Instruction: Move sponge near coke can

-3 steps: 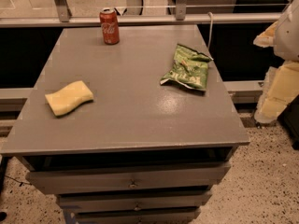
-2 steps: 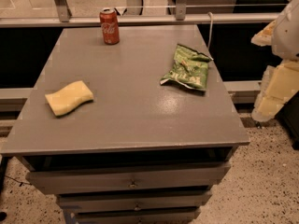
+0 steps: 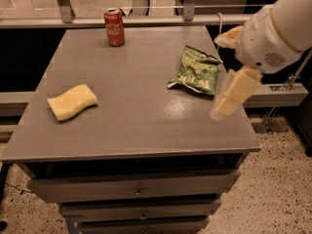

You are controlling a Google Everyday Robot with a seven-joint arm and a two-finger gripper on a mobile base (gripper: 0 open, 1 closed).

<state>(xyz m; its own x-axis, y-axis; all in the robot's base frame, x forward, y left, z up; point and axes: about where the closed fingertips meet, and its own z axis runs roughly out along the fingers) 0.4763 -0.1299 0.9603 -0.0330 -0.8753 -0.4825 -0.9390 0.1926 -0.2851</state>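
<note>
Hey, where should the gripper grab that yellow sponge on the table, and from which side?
Come straight down from above and pinch the sponge across its narrower width, at mid-length. It lies flat on the table with nothing touching it. The gripper hangs open near the table's right edge, beside the snack bag.

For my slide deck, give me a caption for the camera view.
Gripper at table's right edge by the snack bag; sponge untouched, far from coke can.
</note>
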